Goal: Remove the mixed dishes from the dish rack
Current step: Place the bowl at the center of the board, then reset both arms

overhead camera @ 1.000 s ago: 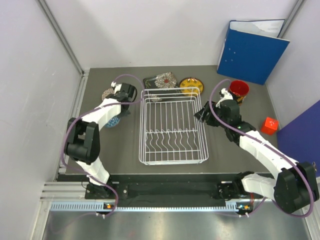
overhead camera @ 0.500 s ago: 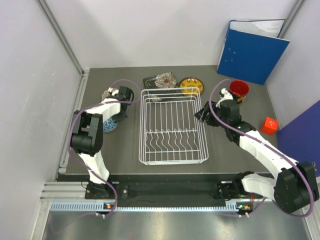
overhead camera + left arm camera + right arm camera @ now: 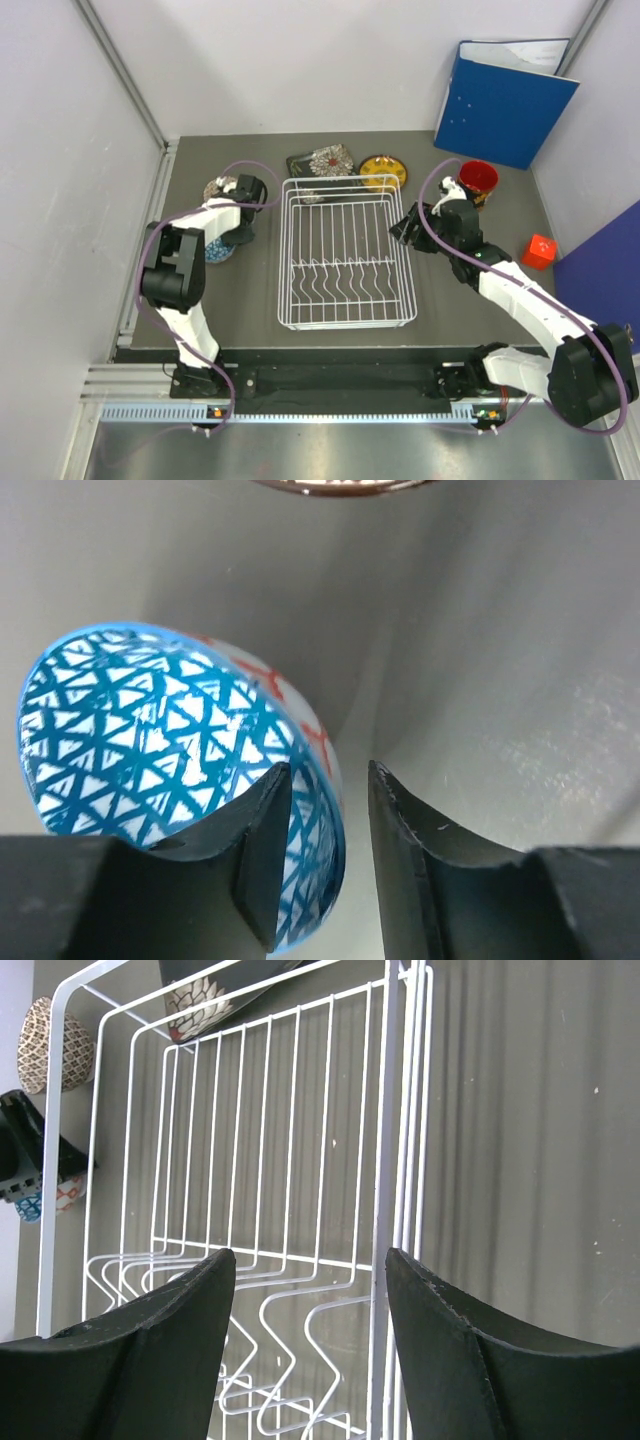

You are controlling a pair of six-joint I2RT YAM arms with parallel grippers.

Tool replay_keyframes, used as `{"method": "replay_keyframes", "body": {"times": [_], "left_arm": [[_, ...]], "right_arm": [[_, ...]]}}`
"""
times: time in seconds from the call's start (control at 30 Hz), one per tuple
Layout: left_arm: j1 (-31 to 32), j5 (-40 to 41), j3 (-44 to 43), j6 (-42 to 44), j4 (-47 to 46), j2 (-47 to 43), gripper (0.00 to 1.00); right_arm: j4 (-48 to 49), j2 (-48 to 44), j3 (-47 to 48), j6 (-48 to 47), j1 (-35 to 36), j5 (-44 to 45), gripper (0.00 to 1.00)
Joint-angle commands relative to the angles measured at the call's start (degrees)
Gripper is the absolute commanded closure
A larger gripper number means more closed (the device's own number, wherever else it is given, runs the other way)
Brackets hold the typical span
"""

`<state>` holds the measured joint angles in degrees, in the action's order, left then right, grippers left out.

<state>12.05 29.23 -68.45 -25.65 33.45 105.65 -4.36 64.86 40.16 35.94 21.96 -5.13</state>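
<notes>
The white wire dish rack [image 3: 345, 250] stands mid-table with no dishes in it; it also shows in the right wrist view [image 3: 300, 1160]. A blue patterned bowl [image 3: 216, 250] sits on the table left of it. My left gripper [image 3: 238, 236] straddles the rim of this bowl [image 3: 150, 730], one finger inside and one outside with a gap, so the gripper [image 3: 330, 780] is open. A brown patterned bowl [image 3: 217, 187], a black floral plate [image 3: 322, 160], a yellow plate [image 3: 383, 170] and a red mug [image 3: 478, 178] lie behind the rack. My right gripper [image 3: 405, 228] is open and empty over the rack's right rim [image 3: 310, 1270].
A blue binder [image 3: 505, 100] leans in the back right corner. A small red cube [image 3: 539, 251] lies at the right. Side walls close in the table. In the right wrist view the brown bowl [image 3: 55, 1057] and the black plate [image 3: 215, 985] show beyond the rack.
My left arm has folded and brought the blue bowl down to the table beside the rack. The right arm has not moved.
</notes>
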Motion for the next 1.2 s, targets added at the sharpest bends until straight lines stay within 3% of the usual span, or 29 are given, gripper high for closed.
{"method": "replay_keyframes", "body": {"times": [0.0,0.1,0.13,0.2,0.23,0.37,0.5,0.53,0.63,0.83,1.0,1.17], "left_arm": [[-0.1,-0.23,-2.39,-0.72,2.4,-6.41,0.56],[-0.01,-0.67,-2.92,-0.54,3.72,-11.06,0.53],[0.16,-0.58,-3.01,-0.46,3.9,-13.69,0.38],[0.6,-0.32,-3.53,-0.1,4.25,-16.6,0.32],[1.12,-0.58,-3.97,-0.1,4.43,-19.14,0.12],[5.42,1.0,-6.52,1.3,5.75,-24.86,0.01],[16.92,7.49,-7.76,3.32,4.79,-29.35,0.01],[22.61,8.98,-7.32,4.11,2.61,-30.92,0.01],[29.84,11.2,-4.95,2.46,-0.13,-32.25,0.01],[30.48,1.1,1.81,-6.86,-5.58,-33.48,0.01],[31.45,0.12,7.17,-6.52,-11.29,-36.12,0.01],[31.72,3.72,5.95,-6.26,-8.49,-34.02,0.01]], "right_arm": [[-0.82,-1.14,3.08,-1.49,0.37,0.9,0.38],[-2.05,-1.75,4.66,-1.84,0.37,1.43,0.38],[-2.4,-1.84,5.1,-1.93,0.37,1.61,0.38],[-3.28,-1.93,6.59,-2.1,0.37,1.87,0.37],[-3.63,-1.93,7.2,-2.11,0.37,1.87,0.37],[-5.57,-2.8,12.03,-2.63,0.37,3.27,0.36],[-6.01,-4.39,14.68,-4.91,1.42,4.77,0.34],[-6.18,-4.57,15.55,-5.61,2.82,6.69,0.34],[-8.2,-5.01,17.92,-9.39,8.77,13.63,0.32],[-12.42,-4.21,19.43,-15.11,22.23,39.01,0.31],[-11.47,-6.23,15.57,-13.71,23.66,41.51,0.31],[-8.57,-8.25,12.84,-13.18,24.1,42.3,0.29]]}}
